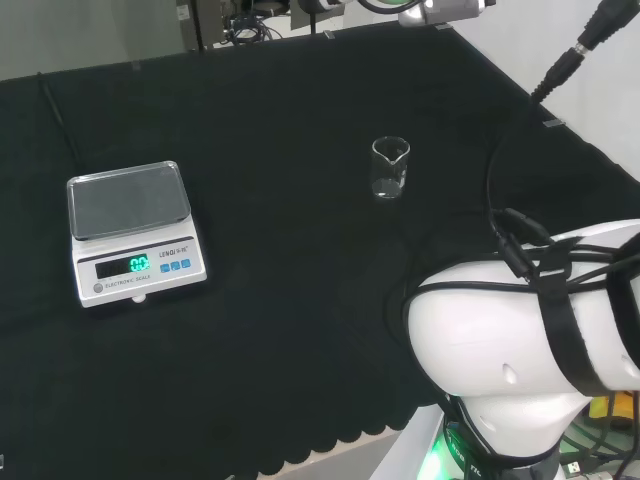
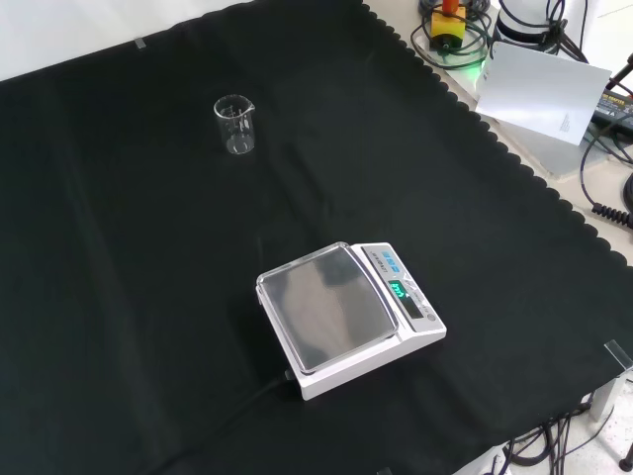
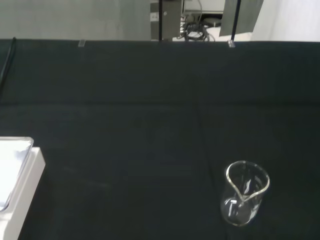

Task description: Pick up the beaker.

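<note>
Beaker (image 1: 390,167): a small cylinder of clear glass with a pouring lip at its rim, standing upright and alone on the black cloth of the desk (image 1: 280,300). It looks empty; the wrist view (image 3: 245,200) looks down past the rim to a bare glass bottom, with the spout turned toward the camera. In the front view (image 2: 234,125) it stands toward the far left of the cloth, well apart from the scale.

Scale (image 2: 348,315): a white plastic body, rectangular, carrying a square weighing pan of dull grey metal with a clear raised edge; nothing lies on the pan. A lit green display sits in the front panel, and a dark cord runs from the body across the cloth. In the head view (image 1: 133,232) the scale stands at the left and the beaker right of centre; the wrist view catches a white corner of it (image 3: 17,185).

Cloth: matte black fabric with faint creases and a scalloped hem.

Arm link (image 1: 520,340): smooth white shell, rounded, strapped with black cables, at the head view's lower right.

Fingers: whether open or closed cannot be told, so the beaker's place relative to them cannot be told either.
</note>
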